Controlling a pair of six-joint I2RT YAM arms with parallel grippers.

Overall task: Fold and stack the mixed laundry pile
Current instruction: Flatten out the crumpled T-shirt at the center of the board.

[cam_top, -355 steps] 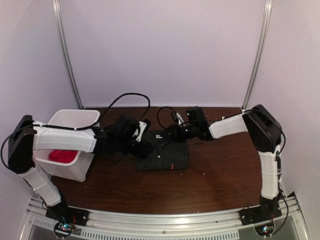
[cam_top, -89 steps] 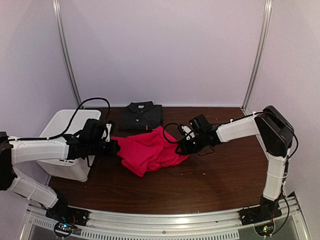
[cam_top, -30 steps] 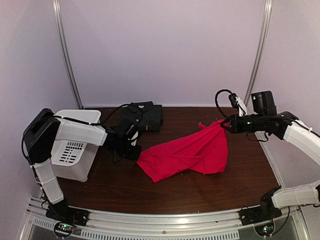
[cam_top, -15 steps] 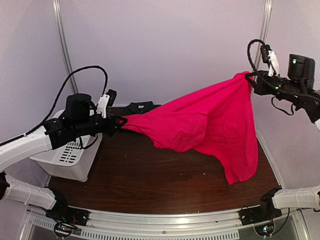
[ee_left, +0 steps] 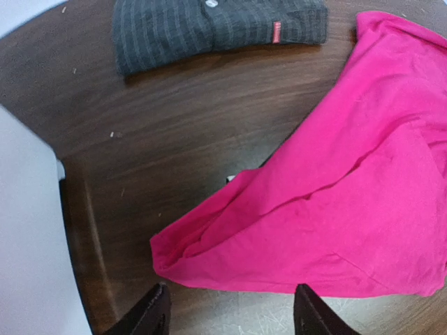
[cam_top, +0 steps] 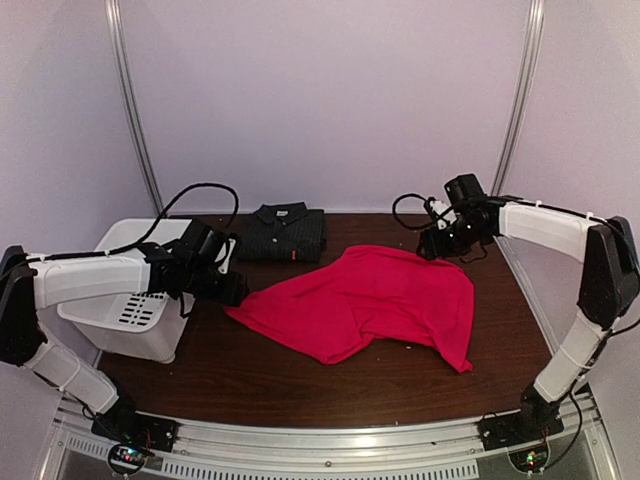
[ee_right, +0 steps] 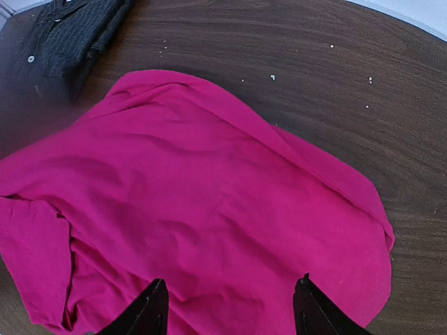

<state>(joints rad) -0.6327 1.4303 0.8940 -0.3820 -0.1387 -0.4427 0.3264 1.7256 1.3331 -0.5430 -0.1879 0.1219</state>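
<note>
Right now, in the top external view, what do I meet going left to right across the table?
White slotted bin → left gripper → folded dark pinstriped shirt → red T-shirt. The right gripper falls within the T-shirt's width, so it is left out.

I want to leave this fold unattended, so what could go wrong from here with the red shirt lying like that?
1. The red T-shirt lies rumpled, its left corner doubled over. With the left gripper and right gripper both open, a regrasp might pinch two layers and fold it skewed.
2. Its far edge lies close to the folded pinstriped shirt; smoothing strokes could nudge that shirt out of shape.
</note>
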